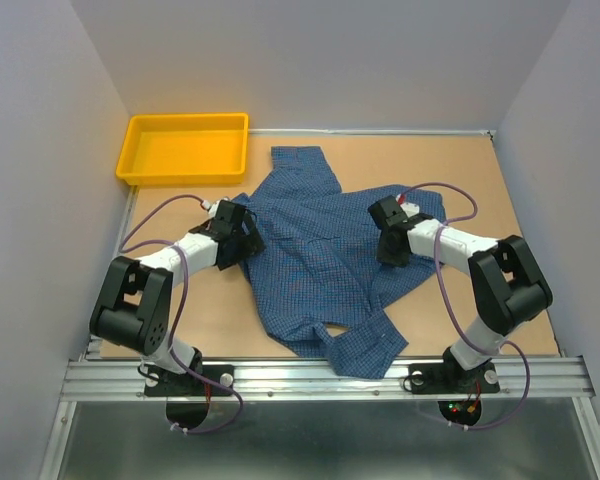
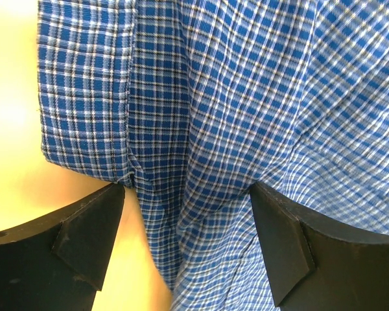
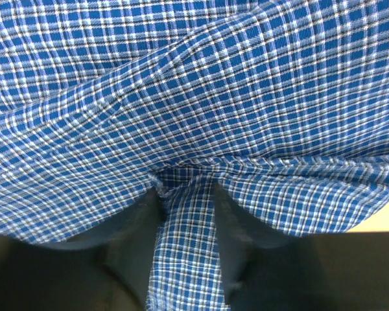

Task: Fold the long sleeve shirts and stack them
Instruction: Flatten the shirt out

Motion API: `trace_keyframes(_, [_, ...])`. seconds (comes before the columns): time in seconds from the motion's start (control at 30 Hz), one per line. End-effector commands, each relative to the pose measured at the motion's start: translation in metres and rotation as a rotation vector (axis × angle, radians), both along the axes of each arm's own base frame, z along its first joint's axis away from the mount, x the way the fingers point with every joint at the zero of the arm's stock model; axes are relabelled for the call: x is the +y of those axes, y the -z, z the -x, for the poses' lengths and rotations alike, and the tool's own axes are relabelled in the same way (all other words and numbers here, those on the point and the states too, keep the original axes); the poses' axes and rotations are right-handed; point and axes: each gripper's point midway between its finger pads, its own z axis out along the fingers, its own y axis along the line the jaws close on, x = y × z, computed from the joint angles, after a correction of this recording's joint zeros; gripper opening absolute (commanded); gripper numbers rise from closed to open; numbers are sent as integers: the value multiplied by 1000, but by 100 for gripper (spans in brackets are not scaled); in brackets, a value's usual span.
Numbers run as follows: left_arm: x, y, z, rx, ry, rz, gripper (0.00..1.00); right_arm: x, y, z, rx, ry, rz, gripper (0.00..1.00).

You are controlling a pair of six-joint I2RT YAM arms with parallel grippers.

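Field notes, standing at the near edge of the table.

- 1 blue small-check soft-cloth long sleeve shirt [image 1: 320, 260] is lying rumpled across the middle of the tan wooden tabletop [image 1: 490, 190]. It is not folded. 1 part is reaching toward 12 o'clock, and another is trailing toward 6 o'clock, where the cloth is reaching the silver metal rail [image 1: 180, 378] at the near edge.
- 1 yellow rectangular plastic tray [image 1: 180, 178] is sitting at 11 o'clock on the table, just beyond the shirt's far-left corner and apart from it.
- The left gripper [image 1: 245, 235] is resting low at the shirt's 9 o'clock edge. In its wrist view the 2 black fingers [image 2: 84, 227] are standing wide apart, with a raised fold and a hemmed edge of the cloth lying between them. Neither finger is pressing on the cloth, and bare tabletop is showing at 9 o'clock of that view.
- The right gripper [image 1: 388, 245] is sitting on the shirt's 3 o'clock side, over the cloth. In its wrist view the dark fingers [image 3: 133, 253] are blurred but close together, and they are pinching a narrow gather of the checked cloth. The fabric is bunching at the top of the pinch and fanning out toward 12 o'clock.
- Both arms are angling inward from their bases at 7 and 5 o'clock.
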Motion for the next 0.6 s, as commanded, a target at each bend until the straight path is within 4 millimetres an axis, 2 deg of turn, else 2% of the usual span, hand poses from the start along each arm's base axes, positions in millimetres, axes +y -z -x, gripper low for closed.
trace_keyframes(0.0, [0,7,-20,7,8,-48,91,-15,-5,-16,-69,26,92,38])
trace_keyframes(0.07, [1,11,-27,23,13,-64,91,-22,-8,-20,-77,38,109,32])
trace_keyframes(0.1, [1,6,-36,13,14,-69,91,-25,-13,-23,-92,39,111,23])
trace_keyframes(0.17, [1,-2,-44,-5,16,-73,90,-33,-20,-25,-104,53,116,13])
trace_keyframes(0.2, [1,-7,-46,-10,19,-76,91,-36,-24,-25,-115,57,123,4])
trace_keyframes(0.23, [2,-9,-46,-12,18,-80,90,-39,-28,-25,-122,62,123,1])
trace_keyframes(0.37, [7,-26,-35,-40,10,-78,91,-46,-51,-18,-165,81,98,1])
trace_keyframes(0.4, [9,-29,-31,-45,7,-75,90,-47,-63,-14,-191,85,80,1])
trace_keyframes(0.43, [12,-24,-20,-27,7,-78,90,-48,-69,-11,-203,86,70,1])
trace_keyframes(0.47, [14,-33,-16,-53,-3,-67,91,-49,-81,-6,-227,88,53,1])
trace_keyframes(0.53, [20,-28,0,-40,-11,-71,91,-52,-90,2,-248,99,42,1])
trace_keyframes(0.57, [22,-35,3,-64,-18,-64,91,-54,-95,5,-262,103,33,1])
